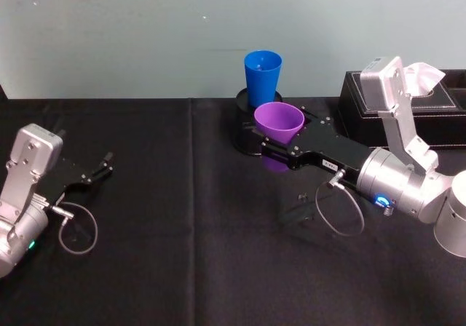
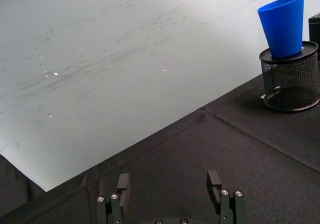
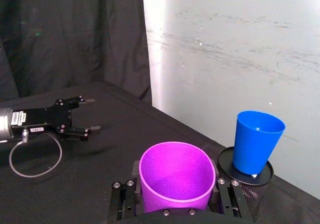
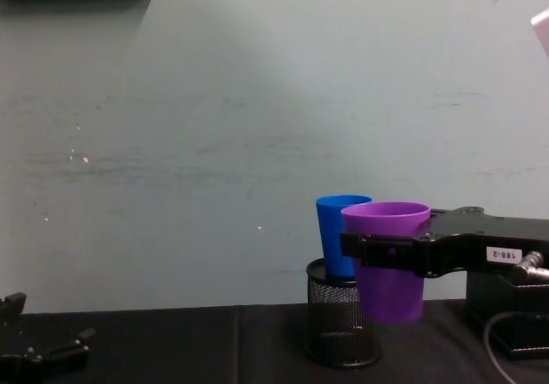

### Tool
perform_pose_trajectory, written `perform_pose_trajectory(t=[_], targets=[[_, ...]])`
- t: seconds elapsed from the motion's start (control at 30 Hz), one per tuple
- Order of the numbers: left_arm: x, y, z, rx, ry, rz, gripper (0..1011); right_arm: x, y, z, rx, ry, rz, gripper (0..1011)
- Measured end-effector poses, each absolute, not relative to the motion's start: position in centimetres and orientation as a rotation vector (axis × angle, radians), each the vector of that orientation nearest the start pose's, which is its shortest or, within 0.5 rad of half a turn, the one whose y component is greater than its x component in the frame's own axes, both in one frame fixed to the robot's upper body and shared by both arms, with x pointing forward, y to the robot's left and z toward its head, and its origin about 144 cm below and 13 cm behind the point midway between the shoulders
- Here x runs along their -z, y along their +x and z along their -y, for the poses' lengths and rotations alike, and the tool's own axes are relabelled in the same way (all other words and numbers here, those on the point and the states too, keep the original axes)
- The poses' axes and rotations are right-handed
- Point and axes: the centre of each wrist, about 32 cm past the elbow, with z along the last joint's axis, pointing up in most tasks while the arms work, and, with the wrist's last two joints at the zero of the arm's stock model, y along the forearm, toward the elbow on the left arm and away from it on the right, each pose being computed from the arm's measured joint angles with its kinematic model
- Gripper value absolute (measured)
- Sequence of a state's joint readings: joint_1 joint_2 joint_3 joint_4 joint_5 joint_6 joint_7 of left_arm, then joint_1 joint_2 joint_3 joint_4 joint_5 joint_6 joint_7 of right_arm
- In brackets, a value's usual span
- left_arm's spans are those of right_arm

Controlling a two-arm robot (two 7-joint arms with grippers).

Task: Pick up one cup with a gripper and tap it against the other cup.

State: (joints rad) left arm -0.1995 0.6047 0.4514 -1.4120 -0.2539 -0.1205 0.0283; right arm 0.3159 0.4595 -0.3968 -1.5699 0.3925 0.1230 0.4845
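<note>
Left tool low over the black-clothed counter, left side, fingers apart, empty. Centre-right: purple tumbler upright, clear of the cloth, clamped in right tool, just in front of blue tumbler, which stands on upturned wire-mesh pen holder; contact unclear. Black tissue box far right. Pale scuffed wall behind.

Seemingly a lab test bench: black-draped table, bare scuffed wall, mesh pen holder.
</note>
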Motion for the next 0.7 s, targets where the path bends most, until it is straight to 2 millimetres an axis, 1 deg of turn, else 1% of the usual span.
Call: perform_pose_trajectory(t=[0.13,0.33,0.57,0.7], targets=[[-114.0,48.9,-31.0,-1.248,0.304,0.285,1000,-122.5,52.0,24.6,0.747,-0.112,0.098,741],[-114.0,48.9,-31.0,-1.248,0.304,0.285,1000,-121.7,52.7,24.4,0.749,-0.111,0.082,741],[-114.0,48.9,-31.0,-1.248,0.304,0.285,1000,-120.9,54.1,24.3,0.768,-0.1,0.078,741],[-114.0,48.9,-31.0,-1.248,0.304,0.285,1000,-120.5,55.4,24.1,0.774,-0.083,0.078,741]])
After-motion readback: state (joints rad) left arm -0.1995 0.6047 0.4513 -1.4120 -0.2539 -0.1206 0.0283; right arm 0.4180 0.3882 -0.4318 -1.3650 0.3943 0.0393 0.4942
